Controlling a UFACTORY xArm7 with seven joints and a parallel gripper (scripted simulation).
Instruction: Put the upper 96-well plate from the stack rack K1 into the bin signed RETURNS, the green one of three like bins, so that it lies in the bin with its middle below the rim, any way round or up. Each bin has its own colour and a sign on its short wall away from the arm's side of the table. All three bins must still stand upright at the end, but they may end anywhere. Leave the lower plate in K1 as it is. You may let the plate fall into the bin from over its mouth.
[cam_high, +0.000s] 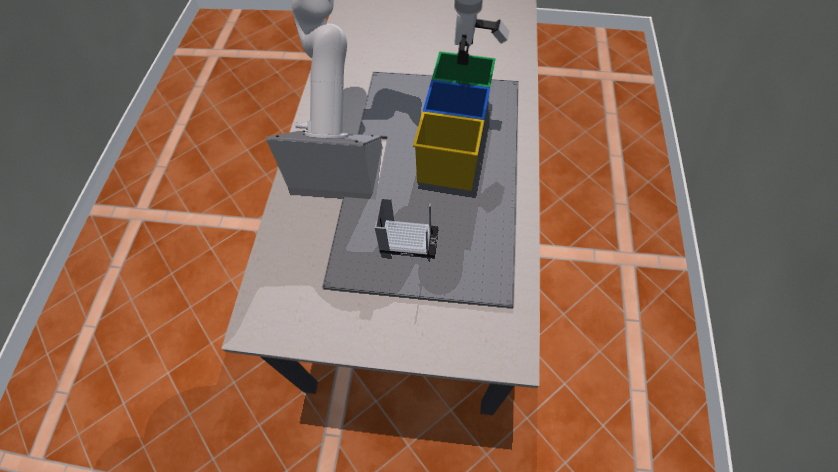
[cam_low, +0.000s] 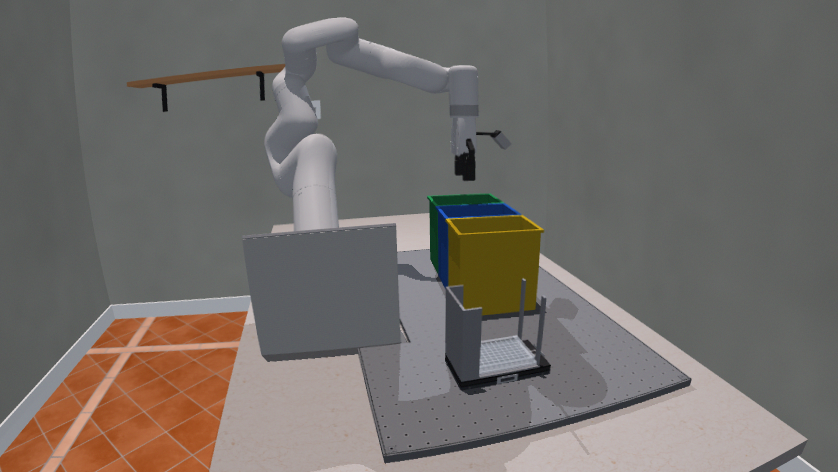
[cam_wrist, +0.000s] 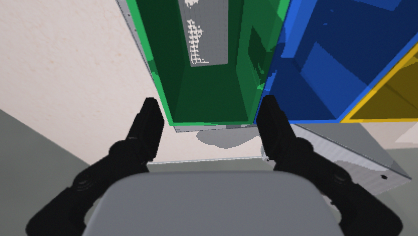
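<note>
where the green bin (cam_wrist: 215, 95) hides its plate (cam_wrist: 207, 35), half-cut off, end effector (cam_wrist: 210, 120) open, empty

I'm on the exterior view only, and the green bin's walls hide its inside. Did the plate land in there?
Observer: Yes. The wrist view looks down into the green bin, and the well plate lies deep inside it, below the rim.
Operator: Is the gripper empty? I see it side-on.
Observer: The gripper is open; its fingers are spread wide with nothing between them.
Operator: Anything in the blue bin?
Observer: From the top view, nothing shows inside the blue bin.
</note>
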